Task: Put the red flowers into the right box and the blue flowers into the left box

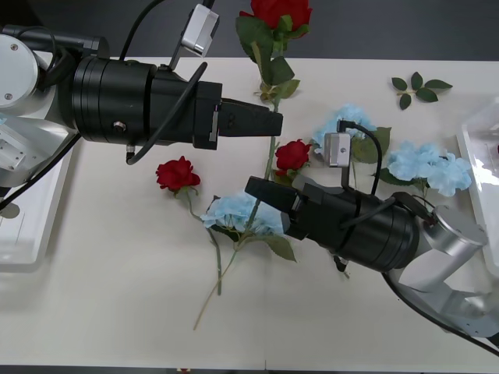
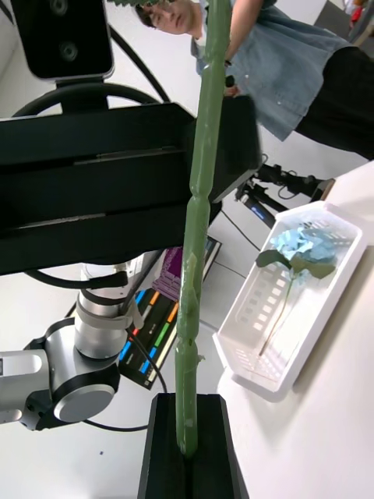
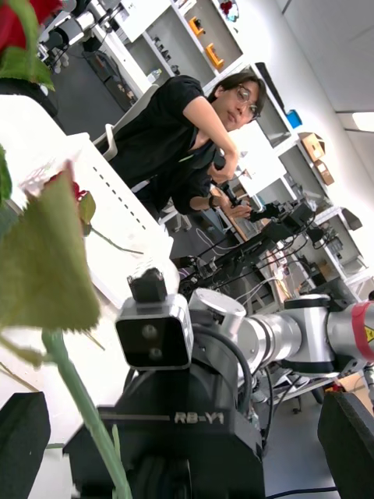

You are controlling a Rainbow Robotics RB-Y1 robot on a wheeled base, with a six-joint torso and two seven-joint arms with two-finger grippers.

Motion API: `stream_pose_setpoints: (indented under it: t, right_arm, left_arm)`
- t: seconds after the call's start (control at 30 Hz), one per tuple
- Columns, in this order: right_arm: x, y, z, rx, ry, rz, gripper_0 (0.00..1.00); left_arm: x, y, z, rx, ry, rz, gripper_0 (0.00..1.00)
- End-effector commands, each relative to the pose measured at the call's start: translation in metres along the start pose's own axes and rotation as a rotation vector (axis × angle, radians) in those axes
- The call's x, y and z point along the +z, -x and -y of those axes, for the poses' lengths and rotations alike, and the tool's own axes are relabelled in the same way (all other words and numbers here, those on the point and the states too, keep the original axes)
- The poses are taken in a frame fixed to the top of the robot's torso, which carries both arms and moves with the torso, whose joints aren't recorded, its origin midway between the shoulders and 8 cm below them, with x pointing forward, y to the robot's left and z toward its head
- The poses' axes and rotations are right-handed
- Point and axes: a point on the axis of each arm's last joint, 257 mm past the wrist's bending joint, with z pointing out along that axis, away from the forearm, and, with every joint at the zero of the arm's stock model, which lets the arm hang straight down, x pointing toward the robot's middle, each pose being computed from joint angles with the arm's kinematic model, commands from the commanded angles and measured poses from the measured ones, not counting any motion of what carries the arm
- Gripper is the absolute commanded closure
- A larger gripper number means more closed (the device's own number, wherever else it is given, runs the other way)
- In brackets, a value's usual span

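**Right gripper (image 2: pixel 187 448).** The jaws are clenched on the lower stem of one red flower (image 2: pixel 199 195). The stem sits centred in the slot between the two black fingers and rises straight out of them.

**Left gripper (image 1: pixel 269 123).** The jaws are released. Its fingers (image 3: pixel 22 433) stand wide apart with the same stem passing between them, nearer one finger than the other. No contact is visible. This gripper sits higher up the stem than the right gripper, between the clamp point and the bloom.

**Handling.** The flower is judged light. The stem looks like thin, semi-stiff plastic with ridged nodes that help grip. It is likely to flex and swing under the weight of the head. Take hold on bare stem, clear of the leaves. The petals are soft, so do not clamp the bloom.

**Beyond the jaws.**
- Past the left gripper, the stem ends in the red head (image 1: pixel 277 12) at the far table edge.
- Below the jaws, two more red flowers (image 1: pixel 178 173) and the blue flowers (image 1: pixel 242 212) lie on the table.
- The left box (image 2: pixel 234 343) lies beyond the left arm and holds one blue flower (image 2: pixel 304 243).
- The right box (image 1: pixel 475 148) lies behind the right arm. It possibly holds a red flower already, but this is hard to confirm.
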Motion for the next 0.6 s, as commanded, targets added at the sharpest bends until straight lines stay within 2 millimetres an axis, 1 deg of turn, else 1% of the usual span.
stream_pose_setpoints:
  t: [0.03, 0.07, 0.1, 0.13, 0.17, 0.23, 0.27, 0.33, 0.4, 0.43, 0.47, 0.5, 0.53, 0.57, 0.6]
  right_arm:
    - [-0.016, 0.025, -0.001, -0.112, -0.026, -0.042, 1.00]
    - [-0.023, 0.031, 0.005, -0.133, -0.050, -0.054, 1.00]
    - [-0.033, 0.036, 0.011, -0.158, -0.082, -0.071, 1.00]
    - [-0.038, 0.039, 0.015, -0.171, -0.097, -0.079, 1.00]
    - [-0.051, 0.045, 0.023, -0.197, -0.140, -0.109, 1.00]
    - [-0.067, 0.054, 0.033, -0.166, -0.195, -0.133, 1.00]
    - [-0.083, 0.063, 0.041, -0.145, -0.247, -0.152, 1.00]
    - [-0.105, 0.074, 0.052, -0.117, -0.319, -0.174, 1.00]
    - [-0.129, 0.087, 0.066, -0.081, -0.392, -0.182, 1.00]
    - [-0.134, 0.091, 0.068, -0.072, -0.407, -0.182, 1.00]
    - [-0.148, 0.095, 0.076, -0.047, -0.449, -0.182, 1.00]
    - [-0.166, 0.099, 0.086, -0.031, -0.502, -0.188, 1.00]
    - [-0.166, 0.099, 0.086, -0.031, -0.502, -0.188, 1.00]
    - [-0.197, 0.106, 0.100, -0.039, -0.583, -0.207, 1.00]
    - [-0.205, 0.109, 0.103, -0.044, -0.602, -0.215, 1.00]
  left_arm:
    - [0.005, 0.010, 0.019, 0.083, -0.026, -0.009, 0.00]
    - [0.005, 0.010, 0.019, 0.083, -0.026, -0.009, 0.00]
    - [0.009, 0.001, 0.015, 0.050, -0.034, -0.005, 0.00]
    - [0.008, 0.001, 0.015, 0.051, -0.031, -0.003, 0.00]
    - [0.005, 0.006, 0.014, 0.054, -0.026, 0.014, 0.00]
    - [0.001, 0.009, 0.012, 0.056, -0.018, 0.027, 0.00]
    - [-0.002, 0.011, 0.010, 0.061, -0.009, 0.033, 0.00]
    - [-0.006, 0.010, 0.006, 0.060, 0.007, 0.028, 0.00]
    - [-0.013, 0.004, -0.003, 0.047, 0.037, 0.013, 0.00]
    - [-0.015, 0.003, -0.006, 0.049, 0.049, 0.008, 0.00]
    - [-0.019, -0.003, -0.013, 0.043, 0.073, -0.008, 0.00]
    - [-0.023, -0.010, -0.022, 0.040, 0.106, -0.026, 0.00]
    - [-0.023, -0.010, -0.022, 0.040, 0.106, -0.026, 0.00]
    - [-0.029, -0.020, -0.035, 0.037, 0.152, -0.056, 0.00]
    - [-0.031, -0.023, -0.039, 0.030, 0.167, -0.066, 0.00]
